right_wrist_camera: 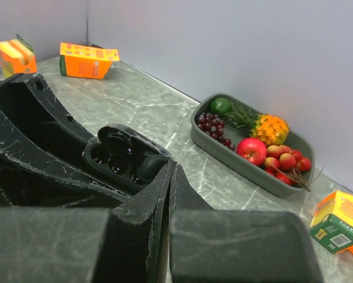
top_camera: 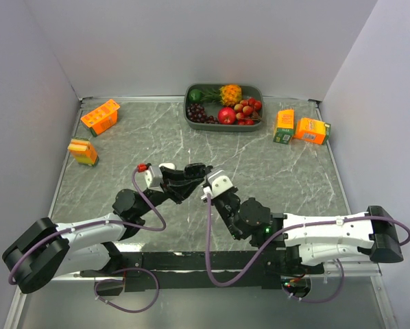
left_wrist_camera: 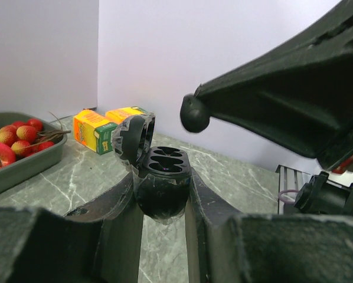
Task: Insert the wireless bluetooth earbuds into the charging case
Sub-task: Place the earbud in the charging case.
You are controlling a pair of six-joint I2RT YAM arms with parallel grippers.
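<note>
Far left, two orange juice cartons point(top_camera: 100, 116) lie well away from the work and are no threat to anything; the trouble, if it comes, will come in the middle of the table point(top_camera: 287, 178).

The left gripper point(left_wrist_camera: 163, 200) has its fingers point(left_wrist_camera: 114, 224) clamped on either side of the black charging case point(left_wrist_camera: 164, 168), held up off the marble with its lid point(left_wrist_camera: 135, 138) swung open to the left and the two wells point(left_wrist_camera: 167, 154) facing up; they look empty from here, though the far one is hard to read.

Just right of it and a little above, the right gripper point(right_wrist_camera: 167, 168) has its fingers pressed together with a small rounded black earbud point(left_wrist_camera: 195, 114) pinched at the very tips, close to the case but not touching it; I see no white pair anywhere.

That pinch is what worries me; the bud is glossy and round and caught only by the tips, so I'd judge a slight knock against the well's edge could squirt it out onto the table or twist it in the grip. It may also meet the well turned the wrong way and sit proud instead of seating. A hard push down could slide the case between the left fingers, or nudge the lid shut on the bud.

The fruit tray point(top_camera: 212, 126) sits at the back, well clear.
</note>
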